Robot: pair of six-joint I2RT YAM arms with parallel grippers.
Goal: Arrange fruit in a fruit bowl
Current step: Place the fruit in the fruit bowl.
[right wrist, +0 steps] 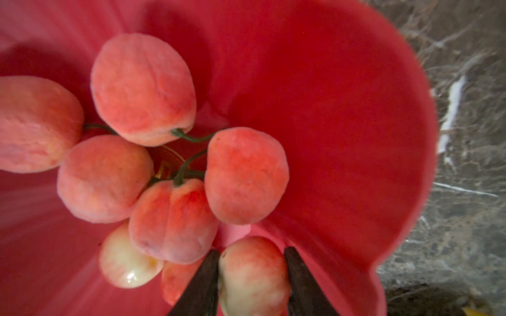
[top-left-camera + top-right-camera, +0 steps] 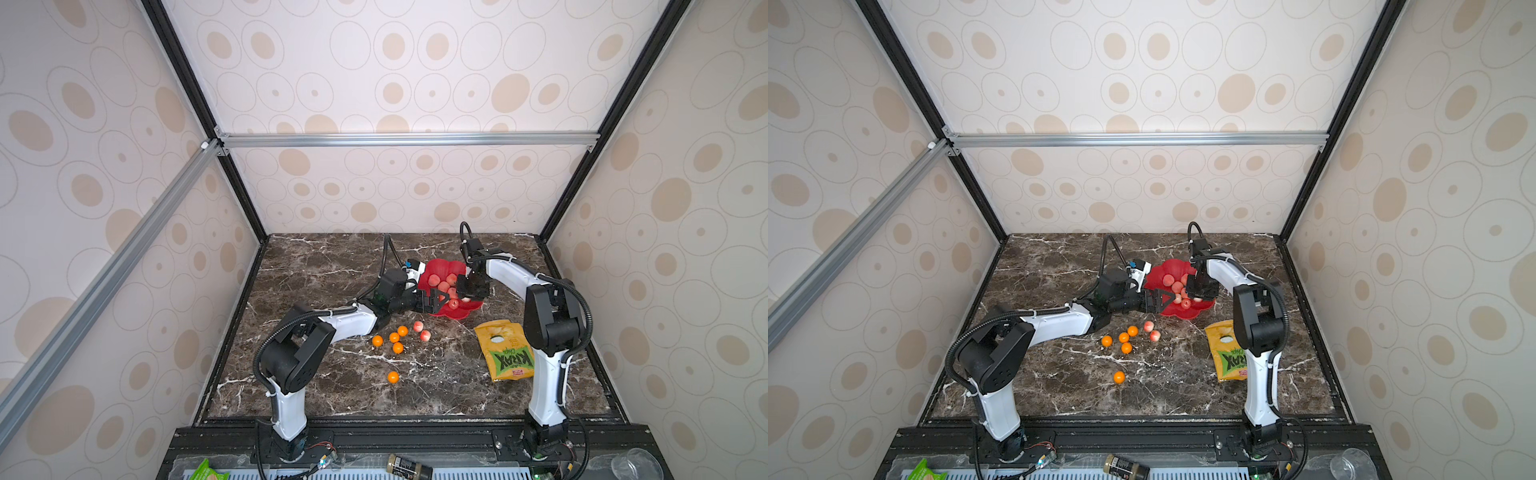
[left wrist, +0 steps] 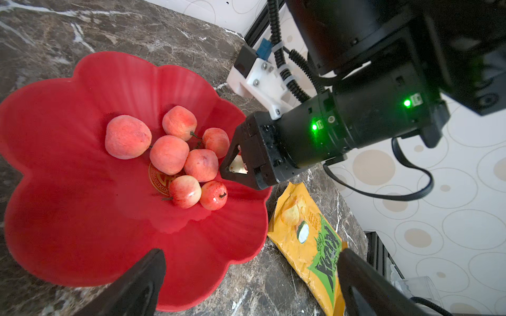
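The red scalloped fruit bowl sits at the back centre of the marble table. Several pink fruit lie clustered in it. My right gripper hangs low inside the bowl, shut on a pink-and-cream fruit. My left gripper stands open and empty at the bowl's near-left rim. On the table in front of the bowl lie two pink fruit and several orange fruit, one orange farther forward.
A yellow-green snack bag lies right of the loose fruit, beside my right arm. On the front ledge are a dark jar, a green packet and a clear cup. Walls close in three sides.
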